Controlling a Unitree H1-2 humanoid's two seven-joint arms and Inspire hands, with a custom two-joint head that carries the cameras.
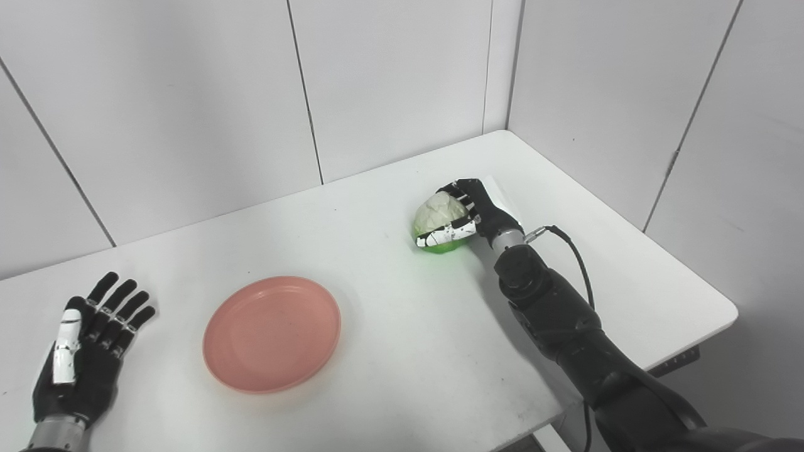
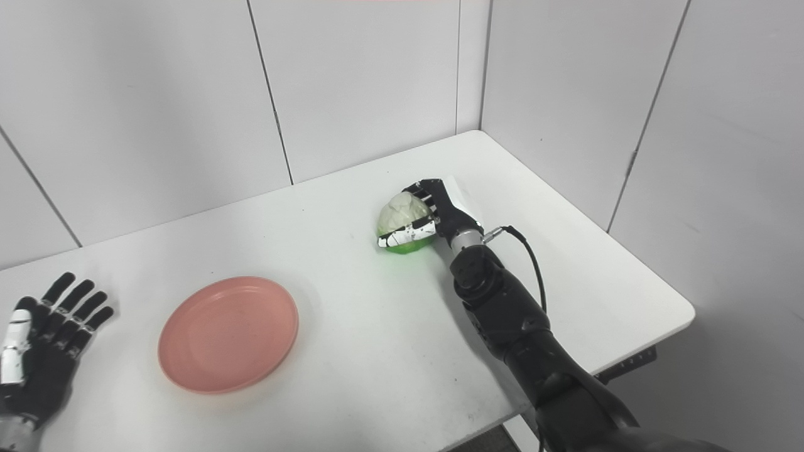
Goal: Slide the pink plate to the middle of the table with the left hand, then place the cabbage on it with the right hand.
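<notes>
The pink plate (image 1: 272, 333) lies empty on the white table (image 1: 389, 351), left of the middle. The cabbage (image 1: 438, 215), pale on top and green below, sits on the table right of the middle. My right hand (image 1: 468, 213) is wrapped around it, fingers over the far side and thumb across the near side. The cabbage is not lifted off the table. My left hand (image 1: 88, 348) lies flat and open on the table at the far left, apart from the plate, holding nothing.
White wall panels (image 1: 251, 94) close off the table's back and right sides. The table's right edge and front corner (image 1: 732, 311) are near my right forearm. A black cable (image 1: 575, 251) loops off the right wrist.
</notes>
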